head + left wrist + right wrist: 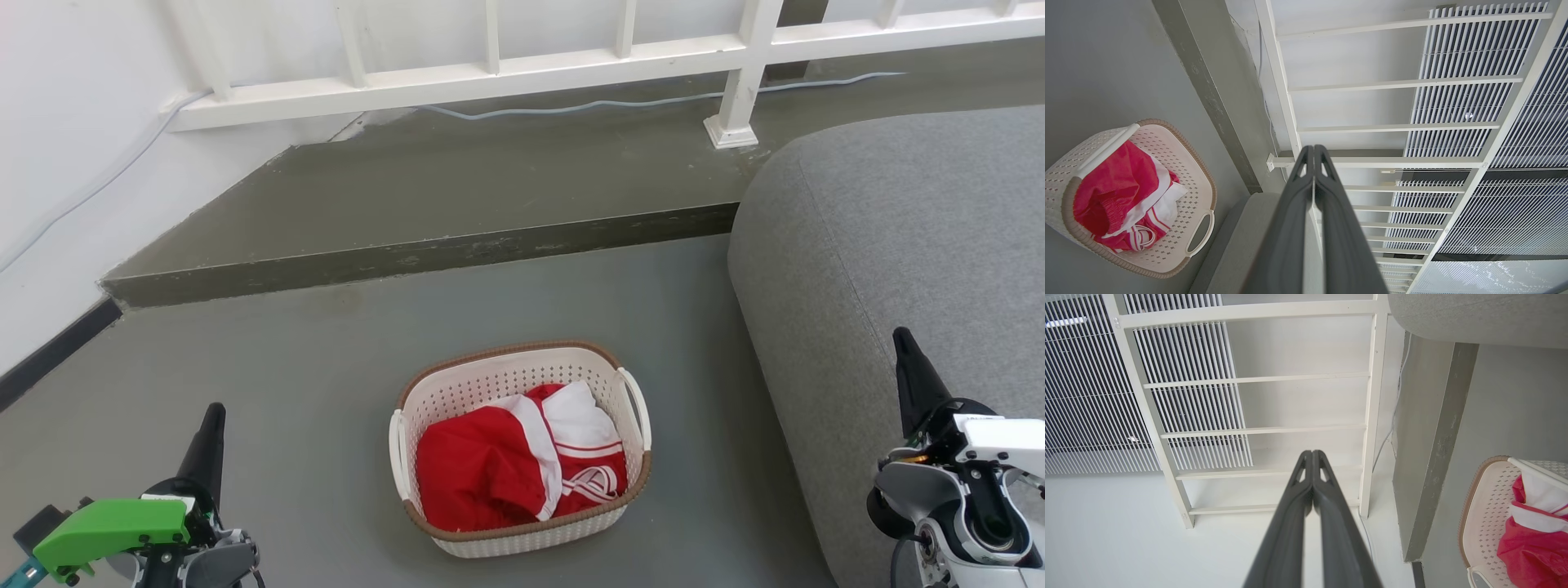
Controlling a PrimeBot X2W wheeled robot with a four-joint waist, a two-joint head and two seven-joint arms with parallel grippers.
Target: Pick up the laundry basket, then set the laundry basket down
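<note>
The left gripper (1313,150) has its two long dark fingers pressed flat together, tips meeting, with nothing between them. The right gripper (1312,454) is likewise closed on nothing. In the head view, both hang low at the near corners with their fingers pointing away from the robot, touching nothing.

Between them and a little ahead, the small cream-white perforated plastic laundry basket (482,388) with its brown woven-look rim stands upright on the smooth grey floor (310,408), well apart from both grippers. A crumpled red garment with white bands (490,469) lies inside it, below the rim. The basket's two white loop handles (638,408) sit on its left and right short sides, both free.

To the robot's right, a rounded grey fabric-covered seat (898,245) stands near the basket, with a strip of bare floor between them; the right gripper shows in front of this seat. To the left, open floor runs to a white wall (65,122) with a black skirting strip (49,355). Behind the basket, past more bare floor, a dull grey-green raised step (490,188) crosses the room; on it stands a white railing (490,73), with a pale cable (588,104) lying along its foot.
</note>
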